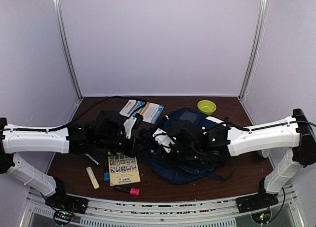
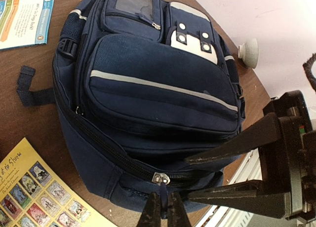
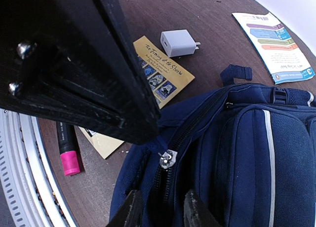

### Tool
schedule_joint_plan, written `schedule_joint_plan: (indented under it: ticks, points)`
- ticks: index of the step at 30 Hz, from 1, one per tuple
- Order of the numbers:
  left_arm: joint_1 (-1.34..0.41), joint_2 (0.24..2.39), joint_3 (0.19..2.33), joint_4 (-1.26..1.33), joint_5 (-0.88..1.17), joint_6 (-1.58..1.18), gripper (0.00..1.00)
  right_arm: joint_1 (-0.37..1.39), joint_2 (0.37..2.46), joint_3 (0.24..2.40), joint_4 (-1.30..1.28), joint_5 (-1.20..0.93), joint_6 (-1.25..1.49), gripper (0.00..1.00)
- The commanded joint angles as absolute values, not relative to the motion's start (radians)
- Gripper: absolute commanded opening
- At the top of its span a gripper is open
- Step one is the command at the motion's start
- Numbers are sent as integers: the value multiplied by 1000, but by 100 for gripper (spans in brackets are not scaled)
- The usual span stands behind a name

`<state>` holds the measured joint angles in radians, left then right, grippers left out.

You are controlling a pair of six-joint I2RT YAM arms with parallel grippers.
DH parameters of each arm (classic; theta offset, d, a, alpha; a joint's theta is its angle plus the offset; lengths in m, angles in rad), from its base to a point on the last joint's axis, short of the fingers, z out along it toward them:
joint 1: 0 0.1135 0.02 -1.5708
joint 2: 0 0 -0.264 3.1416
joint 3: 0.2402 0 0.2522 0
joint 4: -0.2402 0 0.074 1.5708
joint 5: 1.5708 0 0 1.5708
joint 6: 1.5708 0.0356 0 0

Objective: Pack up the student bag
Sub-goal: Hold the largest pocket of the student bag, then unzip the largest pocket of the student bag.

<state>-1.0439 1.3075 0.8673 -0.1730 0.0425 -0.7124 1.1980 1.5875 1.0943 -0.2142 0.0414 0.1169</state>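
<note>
Zipper pull, bottom centre of left wrist view: pinched by left gripper. Location: student bag fills frame centre. Right gripper straddles fabric beside the pull; clamped or not, cannot tell. Advice: brace bag, draw pull along its track, no twisting.

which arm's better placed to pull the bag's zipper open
Left: the left end effector pinches the zipper pull on the student bag; the right end effector only straddles the zipper track.

Navy student bag lies front-up on the surface before me; grey stripes, white patch, front pockets zipped.
</note>
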Motion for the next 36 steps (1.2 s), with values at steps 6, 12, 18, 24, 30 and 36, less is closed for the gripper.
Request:
schedule_joint_plan:
  ticks: [6,12,18,24,30,36]
  points:
    - [-1037,1263,869,-77,48,-701,0,1156,1582,1096,-223,14,160,24]
    - [-1037,1256,864,-74,46,-699,0,1129,1553,1051,-184,-21,181,25]
    - [-1037,1268,882,-81,46,-694,0,1128,1606,1068,-207,-61,183,22]
    - [-1037,1274,892,-107,33,-696,0,1127,1571,1037,-169,-88,184,0]
    - [-1037,1270,911,-162,-26,-680,0,1125,1498,1001,-137,-74,196,0]
    - [-1028,1286,940,-257,-97,-648,0,1127,1437,960,-118,-60,230,0]
